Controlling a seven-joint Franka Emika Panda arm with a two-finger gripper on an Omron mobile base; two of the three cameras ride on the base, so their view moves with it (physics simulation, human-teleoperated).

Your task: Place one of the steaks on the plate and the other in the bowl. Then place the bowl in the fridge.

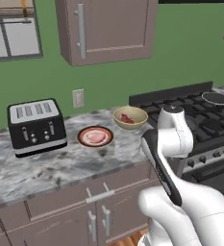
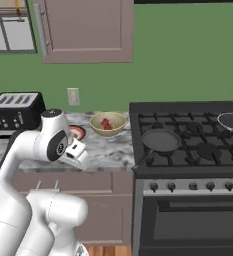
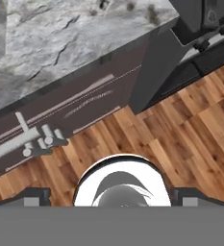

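Observation:
The plate (image 1: pixel 95 137), red-rimmed, lies on the marble counter with the pale pink steak (image 1: pixel 95 137) on it. Just right of it, by the stove, stands the tan bowl (image 1: pixel 130 117) holding the deeper red steak (image 1: pixel 127 118). From the right base view the bowl (image 2: pixel 108 124) shows its steak (image 2: pixel 106 123), while the plate (image 2: pixel 78 132) is half hidden behind my arm. My gripper (image 3: pixel 114 197) hangs in front of the counter edge, pointing down at the floor, open with nothing between its widely spaced fingertips (image 3: pixel 34 196). The fridge is out of view.
A black toaster (image 1: pixel 36 126) sits left of the plate. The stove (image 2: pixel 188 135) on the right carries a black pan (image 2: pixel 160 140). Below the counter are cabinet drawers (image 3: pixel 60 103) and wooden floor (image 3: pixel 190 125). A wall cabinet (image 1: pixel 108 29) hangs above.

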